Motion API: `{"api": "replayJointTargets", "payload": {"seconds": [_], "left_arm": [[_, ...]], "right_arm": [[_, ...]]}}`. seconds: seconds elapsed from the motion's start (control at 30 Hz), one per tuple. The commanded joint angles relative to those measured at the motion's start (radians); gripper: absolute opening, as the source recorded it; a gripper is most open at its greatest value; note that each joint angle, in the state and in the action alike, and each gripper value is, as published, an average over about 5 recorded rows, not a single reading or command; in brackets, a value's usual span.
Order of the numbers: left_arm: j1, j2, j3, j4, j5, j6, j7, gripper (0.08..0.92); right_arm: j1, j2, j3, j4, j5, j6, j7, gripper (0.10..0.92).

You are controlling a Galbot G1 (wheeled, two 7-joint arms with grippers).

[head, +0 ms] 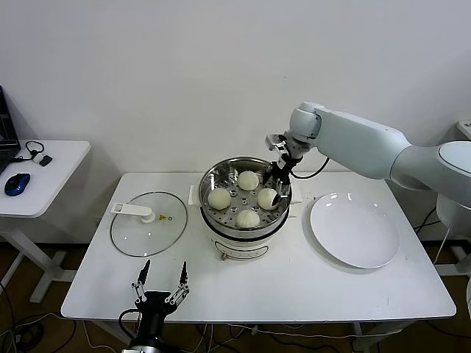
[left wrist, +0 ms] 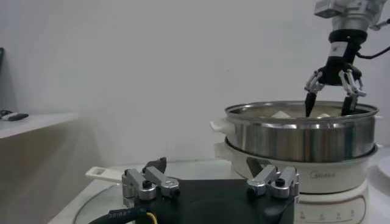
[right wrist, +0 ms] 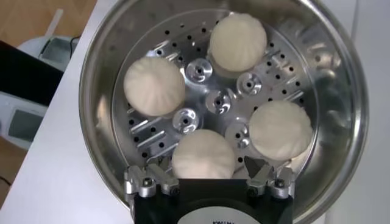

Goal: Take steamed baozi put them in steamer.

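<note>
Round shiny steel steamer [head: 221, 176] holds four smooth white steamed baozi [head: 219, 198] on its perforated tray. Right gripper [head: 278, 184] jaws spread wide around one bun, holding nothing. Left gripper [head: 159, 284] jaws spread, empty.

R arm reaching fwd, right gripper [head: 275, 185] jaws spread; left gripper [head: 160, 284] parked, jaws spread.

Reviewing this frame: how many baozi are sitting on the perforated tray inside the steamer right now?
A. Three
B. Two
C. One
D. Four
D. The right wrist view shows four baozi spread around the tray of the steamer, and the head view shows the white plate bare, with the right gripper open over the bun nearest it.
</note>
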Motion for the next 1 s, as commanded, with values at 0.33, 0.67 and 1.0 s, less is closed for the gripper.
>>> {"api": "replayJointTargets", "payload": {"seconds": [0.33, 0.67, 1.0], "left_arm": [[0.002, 0.000, -0.001, -0.009, 0.004, 0.002, 0.000, 0.823], [0.000, -0.001, 0.002, -0.018, 0.011, 0.005, -0.002, 0.823], [0.002, 0.000, -0.001, -0.022, 0.019, 0.009, -0.003, 0.823]], "right_arm": [[0.094, -0.098, 0.024, 0.064, 0.092, -0.011, -0.011, 0.823], [0.043, -0.287, 0.204, 0.150, 0.107, 0.026, 0.095, 0.823], [-0.326, -0.543, 0.642, 0.345, 0.056, 0.078, 0.296, 0.823]]}}
